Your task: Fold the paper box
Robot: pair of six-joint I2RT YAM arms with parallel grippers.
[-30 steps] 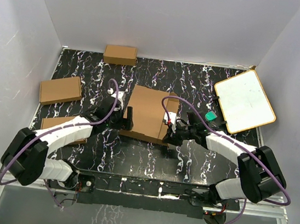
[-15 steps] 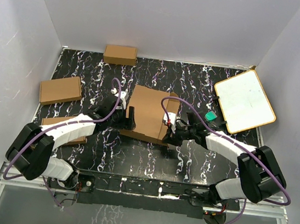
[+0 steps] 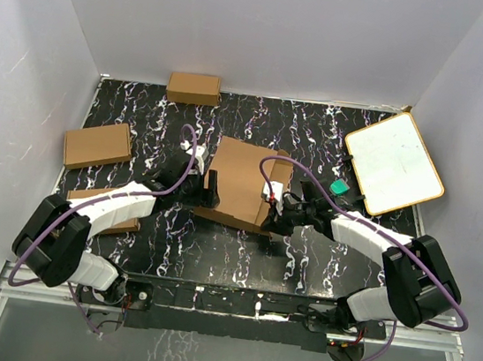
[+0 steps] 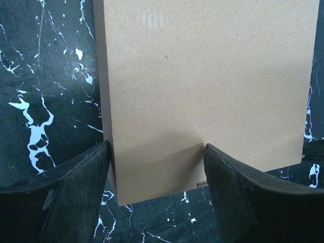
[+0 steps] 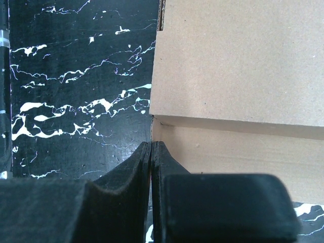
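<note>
The left gripper (image 4: 157,152) is partly closed and has a grip, with one finger on each side of the near end of a flat brown panel of the paper box (image 3: 240,180), both close against its side edges. The right gripper (image 5: 151,144) has its fingers pressed together, apparently on the thin edge of a raised side wall at the box's corner. The cardboard between them is too slim to see plainly. On the table (image 3: 318,137) the box lies at the middle. The left claw is at its 9 o'clock edge and the right claw at about its 4 o'clock corner, so both are in contact range. The sheet looks light and fairly stiff across its panels, and it will likely bend only along its scored creases. Its matte face should give fair friction, though a hard pinch could crush the fluting. The best hold is probably near a flap's free edge, away from the crease. Farther off, smaller cardboard boxes (image 3: 97,145) sit toward 10 and 12 o'clock and a white board (image 3: 393,163) toward 2 o'clock.
</note>
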